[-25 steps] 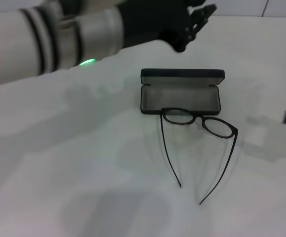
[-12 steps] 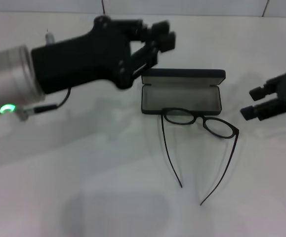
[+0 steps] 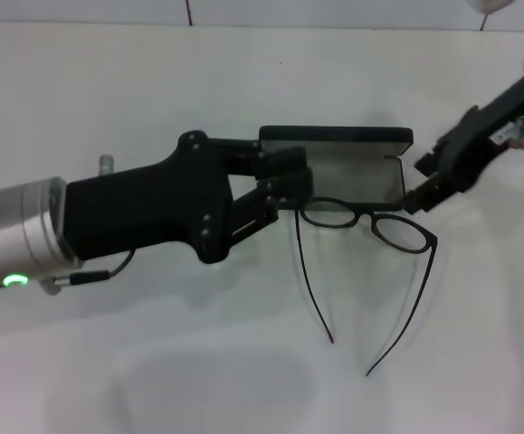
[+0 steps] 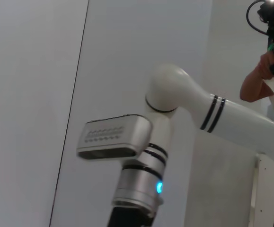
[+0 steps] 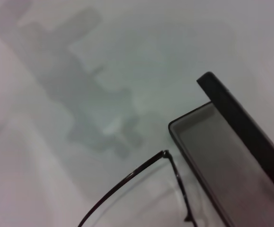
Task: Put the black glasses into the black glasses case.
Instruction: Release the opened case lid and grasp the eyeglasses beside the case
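The black glasses case (image 3: 336, 137) lies open at the table's middle, lid raised at the back, grey lining showing. The black glasses (image 3: 366, 220) lie unfolded on the table against the case's front edge, temple arms pointing toward me. My left gripper (image 3: 296, 181) is nearly closed and empty at the case's left end, beside the glasses' left lens. My right gripper (image 3: 418, 183) is open and empty at the case's right end, just above the right lens. The right wrist view shows a corner of the case (image 5: 231, 156) and part of the glasses' thin frame (image 5: 127, 182).
The white table (image 3: 153, 362) holds nothing else in view. The left wrist view shows only a white arm (image 4: 212, 113) against a wall and a person's hand (image 4: 262, 78) at the edge.
Both arms came down and inward: the left gripper dropped from behind the case to its left end, and the right gripper moved in from the right edge to the case's right end. Glasses and case stayed put.
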Robot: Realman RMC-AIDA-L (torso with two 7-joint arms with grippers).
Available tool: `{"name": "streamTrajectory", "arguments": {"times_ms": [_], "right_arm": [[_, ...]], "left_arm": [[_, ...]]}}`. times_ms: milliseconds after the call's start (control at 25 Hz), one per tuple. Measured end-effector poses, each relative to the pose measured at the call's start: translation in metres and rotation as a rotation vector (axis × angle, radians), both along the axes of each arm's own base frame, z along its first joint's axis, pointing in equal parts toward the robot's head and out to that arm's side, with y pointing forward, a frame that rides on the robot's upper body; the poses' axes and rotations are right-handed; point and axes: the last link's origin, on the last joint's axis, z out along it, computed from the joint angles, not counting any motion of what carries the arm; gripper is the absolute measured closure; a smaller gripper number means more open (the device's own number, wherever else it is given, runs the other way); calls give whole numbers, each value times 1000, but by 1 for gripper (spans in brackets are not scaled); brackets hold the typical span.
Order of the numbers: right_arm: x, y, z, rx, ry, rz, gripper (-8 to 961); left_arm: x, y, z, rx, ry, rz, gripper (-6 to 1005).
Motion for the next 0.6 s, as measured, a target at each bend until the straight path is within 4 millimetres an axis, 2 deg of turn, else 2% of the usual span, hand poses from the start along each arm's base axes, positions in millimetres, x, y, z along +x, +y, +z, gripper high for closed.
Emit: {"name": "streamTrajectory", "arguments": {"times_ms": [280,600], "right_arm": [[-2,10,-32,7,-66,66,322],[3,10,-59,-6,-68,92,328]], "left_arm": [[-13,-7,-7,-9,-16,32,844],[-20,-7,-8,7,-47,67,848]]}}
